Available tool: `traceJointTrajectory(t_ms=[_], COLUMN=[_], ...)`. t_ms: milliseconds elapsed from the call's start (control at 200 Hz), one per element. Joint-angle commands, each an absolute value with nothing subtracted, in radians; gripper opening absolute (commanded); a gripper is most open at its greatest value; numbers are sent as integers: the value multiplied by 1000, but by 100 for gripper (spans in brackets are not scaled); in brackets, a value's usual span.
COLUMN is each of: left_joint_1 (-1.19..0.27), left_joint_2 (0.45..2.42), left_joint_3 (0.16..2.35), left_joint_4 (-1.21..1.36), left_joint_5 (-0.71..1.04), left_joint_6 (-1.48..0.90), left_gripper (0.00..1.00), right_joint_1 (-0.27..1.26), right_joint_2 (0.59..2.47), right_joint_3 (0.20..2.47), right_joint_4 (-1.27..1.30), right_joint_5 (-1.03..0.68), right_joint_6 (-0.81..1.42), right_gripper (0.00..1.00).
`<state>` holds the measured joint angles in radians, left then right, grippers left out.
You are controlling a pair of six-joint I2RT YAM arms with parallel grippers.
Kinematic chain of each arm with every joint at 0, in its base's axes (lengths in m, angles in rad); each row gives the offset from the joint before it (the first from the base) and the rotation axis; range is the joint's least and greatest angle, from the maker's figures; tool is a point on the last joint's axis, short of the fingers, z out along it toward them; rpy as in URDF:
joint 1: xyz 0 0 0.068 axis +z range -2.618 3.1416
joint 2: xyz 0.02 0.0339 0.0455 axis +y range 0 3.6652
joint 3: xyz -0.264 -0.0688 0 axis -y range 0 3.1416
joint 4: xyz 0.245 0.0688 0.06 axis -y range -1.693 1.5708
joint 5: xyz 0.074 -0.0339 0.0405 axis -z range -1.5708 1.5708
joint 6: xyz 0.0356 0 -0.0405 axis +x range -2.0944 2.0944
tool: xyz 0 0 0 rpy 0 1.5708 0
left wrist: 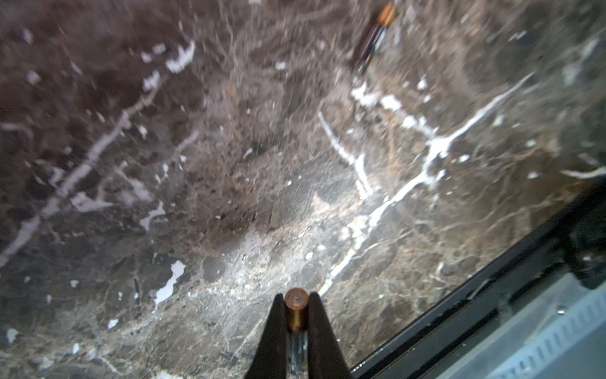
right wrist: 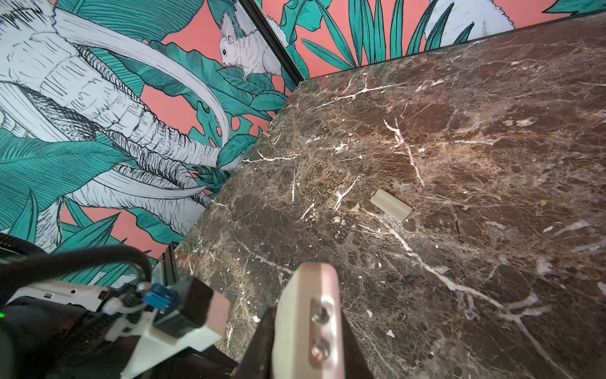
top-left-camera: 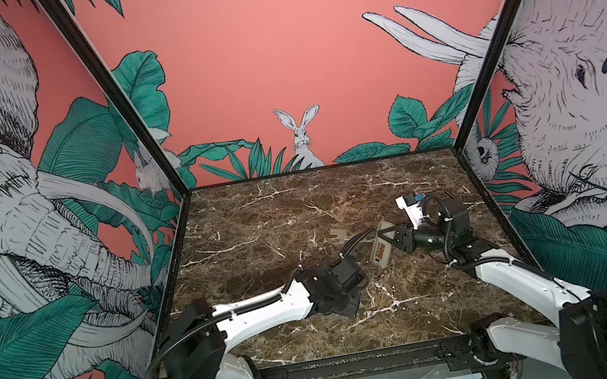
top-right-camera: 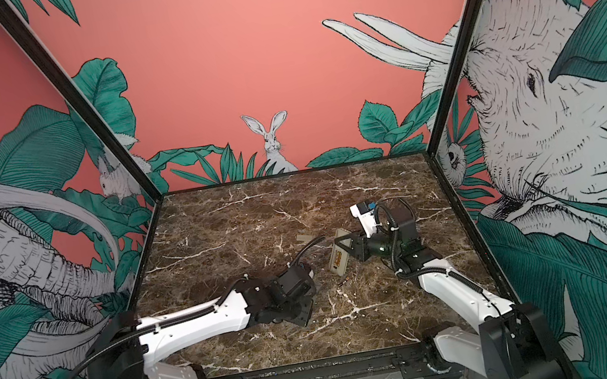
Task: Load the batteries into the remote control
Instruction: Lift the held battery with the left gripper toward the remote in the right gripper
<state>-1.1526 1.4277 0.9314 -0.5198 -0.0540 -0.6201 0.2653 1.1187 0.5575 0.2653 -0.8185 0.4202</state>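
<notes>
Dark with a copper end cap, one battery [left wrist: 296,311] is pinched lengthwise between the jaws of the left gripper [left wrist: 296,297]. So narrow a hold could let it pivot or slip. The right gripper [right wrist: 305,316] clamps the remote control [right wrist: 306,282], tilted over the marble table [top-left-camera: 296,208]. A second battery [left wrist: 375,32] lies loose near the remote's lower end and could be knocked rolling. The cover plate [right wrist: 390,205] lies apart and obstructs nothing.
</notes>
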Motion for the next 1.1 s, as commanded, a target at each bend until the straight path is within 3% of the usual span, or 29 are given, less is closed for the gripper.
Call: traceJointTrajectory(t_ms=[0,320,705,1095], left_joint_1=[-1149,-1148,-1144,-1143], left_joint_2=[1339,1167,1308,1388], left_joint_3=[886,878,1035,1092], left_joint_4=[-462,-232,-37,0], left_joint_5=[-116,-254,-276,-245], left_joint_6=[-590,-448,-306,-274], left_gripper=[0,0,0,0], right_joint_1=[263,265,298,299], right_joint_2=[1118,1168,1204,1257], right_joint_3=[551,515,469,471], right_joint_4=[375,618,862,992], right_joint_5=[-871,-962,-1006,-1036], right_joint_6=[466,690,874,963], right_gripper=[0,0,0,0])
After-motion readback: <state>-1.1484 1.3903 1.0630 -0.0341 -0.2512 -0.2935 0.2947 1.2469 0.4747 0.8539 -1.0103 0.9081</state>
